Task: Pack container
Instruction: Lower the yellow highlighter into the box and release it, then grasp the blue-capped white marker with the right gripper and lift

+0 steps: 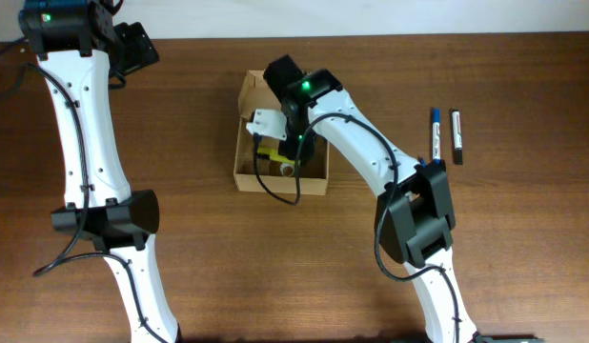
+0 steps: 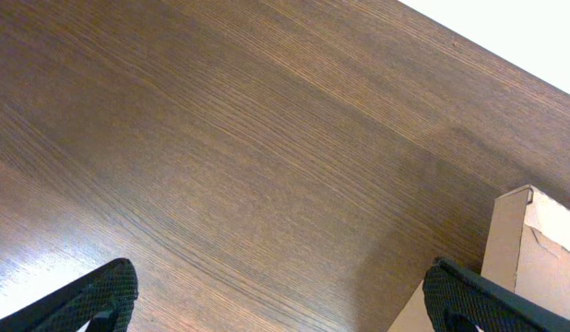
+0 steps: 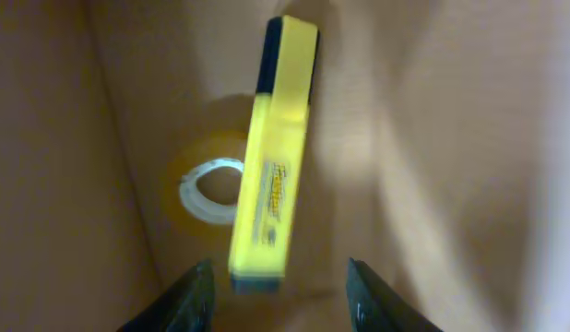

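Hanging inside the container (image 1: 243, 143), right gripper (image 3: 280, 284) gapes over a yellow highlighter (image 3: 274, 166); left gripper (image 2: 280, 277) gapes outside.

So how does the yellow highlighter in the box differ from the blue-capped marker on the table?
The yellow highlighter is inside the container; the blue-capped marker lies on the bare table, to the right of it. The highlighter is yellow and broad; the marker is pale-bodied and slim. Both are pens.

No legible txt; small print on yellow highlighter (image 3: 271, 157) too blurred to read.
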